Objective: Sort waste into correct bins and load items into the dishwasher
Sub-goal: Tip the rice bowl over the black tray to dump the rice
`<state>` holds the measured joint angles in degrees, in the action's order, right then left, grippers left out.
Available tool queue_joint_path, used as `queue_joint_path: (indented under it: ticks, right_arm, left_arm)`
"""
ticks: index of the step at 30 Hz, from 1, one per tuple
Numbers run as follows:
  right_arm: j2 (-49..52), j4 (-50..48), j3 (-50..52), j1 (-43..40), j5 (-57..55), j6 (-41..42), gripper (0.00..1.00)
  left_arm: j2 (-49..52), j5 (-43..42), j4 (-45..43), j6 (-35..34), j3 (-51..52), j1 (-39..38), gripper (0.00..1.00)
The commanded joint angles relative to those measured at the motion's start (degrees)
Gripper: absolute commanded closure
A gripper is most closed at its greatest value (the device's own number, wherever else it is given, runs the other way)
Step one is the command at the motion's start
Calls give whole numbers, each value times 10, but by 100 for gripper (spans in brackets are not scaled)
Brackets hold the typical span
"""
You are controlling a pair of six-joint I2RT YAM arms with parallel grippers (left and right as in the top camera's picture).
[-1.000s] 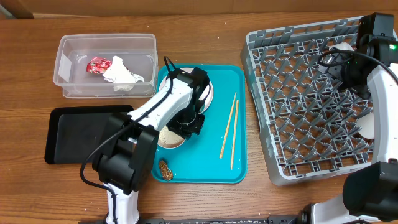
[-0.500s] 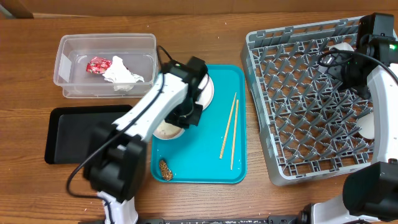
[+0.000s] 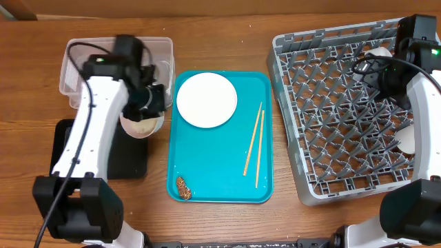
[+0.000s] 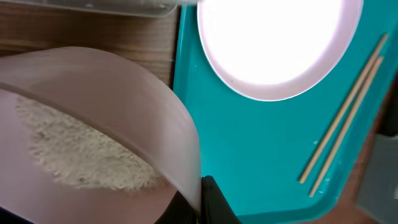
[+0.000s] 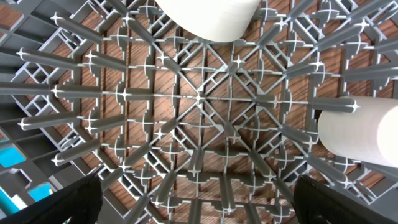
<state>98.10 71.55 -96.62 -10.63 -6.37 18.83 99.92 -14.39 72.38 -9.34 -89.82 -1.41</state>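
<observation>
Bench: a brown wooden bench [image 3: 220, 41] holds everything.
Clear tub: the clear tub [image 3: 76, 58] sits at the back left. The left arm hides most of what is inside.
Black tray: the black tray [image 3: 69, 158] lies just in front of the tub.
Left end effector: the left end effector [image 4: 198, 204] is pinched tight on the rim of a small pale pink bowl [image 3: 141, 125]. The bowl is up over the black tray's back right corner, just beside the tub.
Rice: the rice [image 4: 81, 155] sits in a pile in the bowl.
Doing it well: I think the rice goes in the black tray. Bring the bowl over the tray's middle, then tip slowly so no grains land on the bench.
Teal tray: the teal tray [image 3: 213, 165] holds the plate [image 3: 206, 100], brown lump [image 3: 182, 187] and chopsticks [image 3: 253, 141].
Dish rack: the grey dish rack [image 3: 331, 110] is at the right.
Right end effector: the right end effector [image 5: 199, 202] is wide open over the rack, holding nothing.
</observation>
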Motion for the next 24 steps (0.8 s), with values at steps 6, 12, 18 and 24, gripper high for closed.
queue_joint_path:
  ticks: [6,12,18,24]
  right_arm:
    - [-2,-3,-2,-1,-2,-9,0]
    - [-3,-3,-2,-1,-2,-9,0]
    - [-2,-3,-2,-1,-2,-9,0]
    - [-2,-2,-2,0,-2,-9,0]
  left_arm:
    - [-9,-279,-39,157,83,171,96]
    - [-8,-405,-79,223,159,267,96]
    - [-8,-551,-118,290,231,331,96]
    - [-8,-596,-142,332,286,356,96]
